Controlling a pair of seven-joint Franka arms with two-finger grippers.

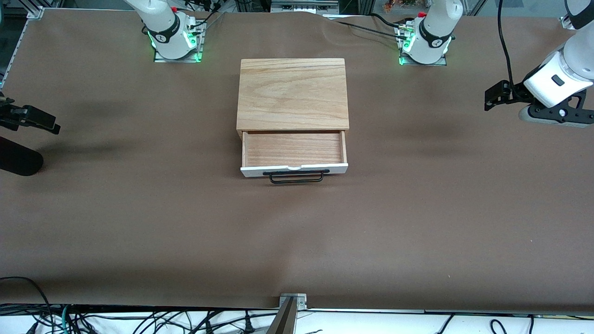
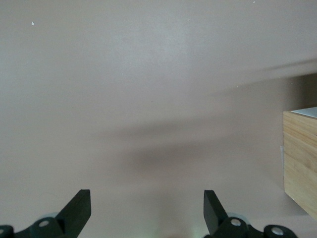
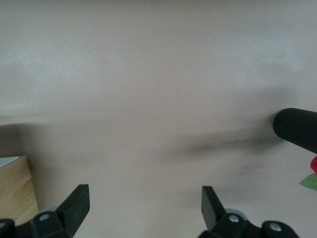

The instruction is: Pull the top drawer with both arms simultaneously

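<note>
My right claw (image 1: 39, 121) hangs over the brown paper-covered counter (image 1: 139, 222) at the right arm's end, its black fingers (image 3: 74, 208) spread wide around nothing. Mid-counter stands the light wood-grain cabinet (image 1: 292, 93). Its shallow top drawer (image 1: 293, 150) with white front panel is pulled out toward the front camera, light wood interior showing and long black wire handle (image 1: 297, 177) untouched. My left claw (image 1: 496, 95) hangs over the left arm's end of the counter, fingers (image 2: 77, 210) likewise wide apart and empty.
</note>
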